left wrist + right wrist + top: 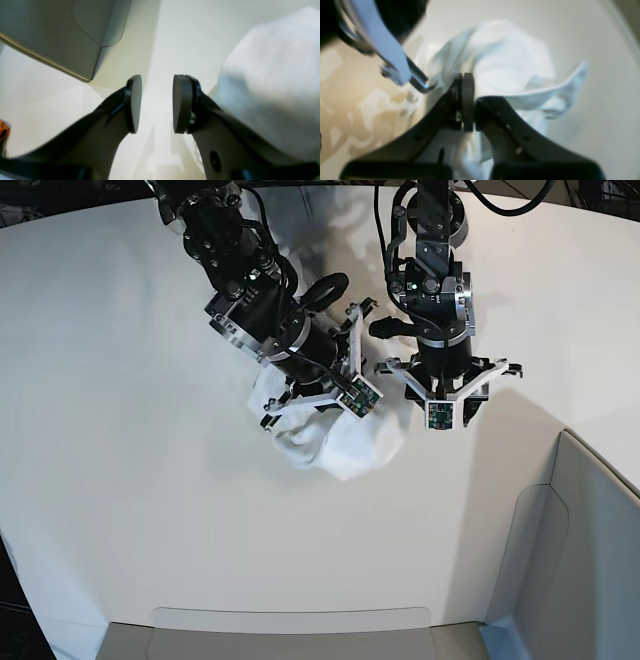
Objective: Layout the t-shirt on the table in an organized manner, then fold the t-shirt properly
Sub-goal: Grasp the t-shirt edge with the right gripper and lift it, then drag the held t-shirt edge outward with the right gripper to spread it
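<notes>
The t-shirt (pixel 345 445) lies as a crumpled white bundle on the white table (pixel 120 430), near the middle and below both arms. In the right wrist view my right gripper (pixel 467 100) is shut, its pads pressed together on a fold of the t-shirt (pixel 510 62), with cloth hanging behind and below the fingers. My left gripper (pixel 157 103) is open just beside the t-shirt (pixel 270 87), with only bare table (pixel 180 37) between its pads. No print shows on the cloth.
Grey bin-like panels (pixel 580 540) stand at the table's near right corner and along the near edge (pixel 290 635). One panel (pixel 62 37) sits ahead and left of my left gripper. The other arm's white bracket (pixel 387 50) is close on the right gripper's left.
</notes>
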You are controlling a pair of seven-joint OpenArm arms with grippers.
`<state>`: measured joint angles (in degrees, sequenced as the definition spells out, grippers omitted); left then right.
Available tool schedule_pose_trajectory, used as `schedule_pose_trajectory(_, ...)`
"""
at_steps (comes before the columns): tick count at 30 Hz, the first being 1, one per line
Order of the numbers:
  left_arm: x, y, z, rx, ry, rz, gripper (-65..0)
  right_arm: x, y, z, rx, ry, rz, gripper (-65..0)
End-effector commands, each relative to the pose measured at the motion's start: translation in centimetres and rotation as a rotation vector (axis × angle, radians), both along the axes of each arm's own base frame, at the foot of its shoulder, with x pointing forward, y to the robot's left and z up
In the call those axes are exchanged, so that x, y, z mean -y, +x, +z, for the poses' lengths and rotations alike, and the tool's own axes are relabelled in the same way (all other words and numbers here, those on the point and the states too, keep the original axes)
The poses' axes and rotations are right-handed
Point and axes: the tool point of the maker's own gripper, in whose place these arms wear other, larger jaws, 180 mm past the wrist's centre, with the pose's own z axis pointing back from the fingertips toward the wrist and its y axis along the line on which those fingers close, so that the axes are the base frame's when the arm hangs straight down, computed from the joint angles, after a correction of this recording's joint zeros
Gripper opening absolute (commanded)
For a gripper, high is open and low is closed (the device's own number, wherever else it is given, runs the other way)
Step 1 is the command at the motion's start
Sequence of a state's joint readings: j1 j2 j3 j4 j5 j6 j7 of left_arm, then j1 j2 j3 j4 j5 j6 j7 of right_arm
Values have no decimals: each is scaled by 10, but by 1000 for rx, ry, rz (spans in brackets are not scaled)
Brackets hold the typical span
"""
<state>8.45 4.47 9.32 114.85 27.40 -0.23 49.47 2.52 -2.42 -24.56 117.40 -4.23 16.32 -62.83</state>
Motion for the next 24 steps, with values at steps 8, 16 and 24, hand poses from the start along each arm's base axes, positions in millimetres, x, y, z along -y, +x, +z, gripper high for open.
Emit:
schedule_pose_trajectory(8, 2, 6, 13, 51, 2, -4, -431, -4, 33, 68, 311, 170, 2, -650)
schedule_pose_trajectory(16, 2, 6, 14, 52, 5, -6, -431, -11, 35, 58, 298, 162, 28, -650)
schedule_pose_trajectory(24, 2, 6, 14, 52, 5, -6, -431, 144, 135, 108, 405, 230, -504, -650)
